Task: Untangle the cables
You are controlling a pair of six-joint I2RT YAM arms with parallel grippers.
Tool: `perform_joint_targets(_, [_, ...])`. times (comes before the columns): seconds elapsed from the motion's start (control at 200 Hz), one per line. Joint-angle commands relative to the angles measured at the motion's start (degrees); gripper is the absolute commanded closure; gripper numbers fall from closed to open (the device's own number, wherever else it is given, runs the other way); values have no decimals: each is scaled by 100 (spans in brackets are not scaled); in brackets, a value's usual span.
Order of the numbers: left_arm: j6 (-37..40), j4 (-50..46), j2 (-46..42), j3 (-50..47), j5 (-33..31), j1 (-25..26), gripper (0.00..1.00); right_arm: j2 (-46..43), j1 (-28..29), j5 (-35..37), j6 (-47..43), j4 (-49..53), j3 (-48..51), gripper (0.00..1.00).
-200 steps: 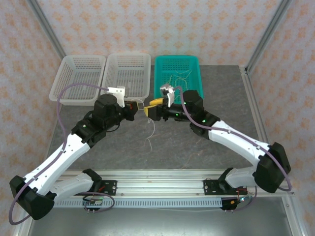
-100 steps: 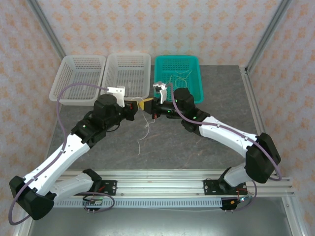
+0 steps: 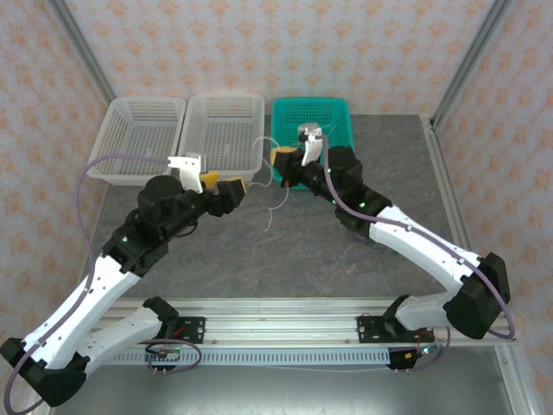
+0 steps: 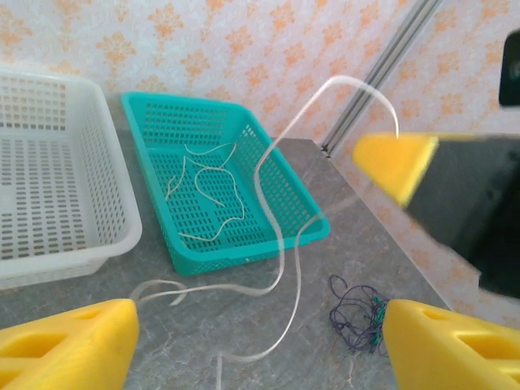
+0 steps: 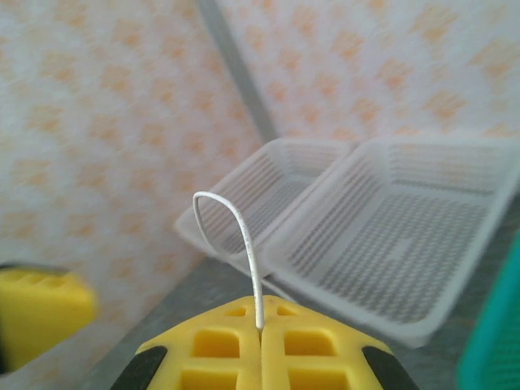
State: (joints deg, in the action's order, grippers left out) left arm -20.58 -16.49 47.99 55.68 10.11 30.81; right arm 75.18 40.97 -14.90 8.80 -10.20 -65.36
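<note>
The right gripper (image 3: 278,156) hangs above the near left corner of the teal basket (image 3: 333,108), its yellow jaws pressed together on a cream-white cable (image 3: 275,203); in the right wrist view that cable rises from between the closed fingers (image 5: 215,341) and curls over. From the gripper it trails down to the grey table (image 3: 389,173) just in front of the basket. The left gripper (image 3: 222,184) sits left of the basket's near corner, jaws spread wide, holding nothing. Loose cream strands (image 4: 207,195) lie inside the basket. A purple and green clump (image 4: 357,313) rests on the table just before the basket's near right corner. A white basket (image 3: 262,130) stands against the teal basket's left side.
</note>
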Motion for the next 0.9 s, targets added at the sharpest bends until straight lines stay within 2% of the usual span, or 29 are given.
perform_joint_targets(0.0, [135, -33, -275, -151, 8, 24, 17, 55, -296, 1170, -476, 286, -571, 100])
perform_joint_targets(0.27, [331, -622, -731, -137, -282, 25, 11, 902, -1079, 2569, -854, 657, -1857, 100])
perform_joint_targets(0.4, [392, -906, -882, -153, -475, 24, 3, 1509, -1420, 2858, -780, 835, -2301, 100])
perform_joint_targets(0.561, [417, -1158, -1047, -185, -641, 23, 0, 2217, -1726, 2647, -401, 865, -2485, 100])
perform_joint_targets(0.656, [432, -1203, -1123, -210, -674, 22, 0, 2676, -1899, 2058, -52, 842, -2482, 100])
perform_joint_targets(0.896, [467, -1260, -1204, -217, -664, 27, 0, 3642, -1930, 1548, 366, 1066, -2432, 100])
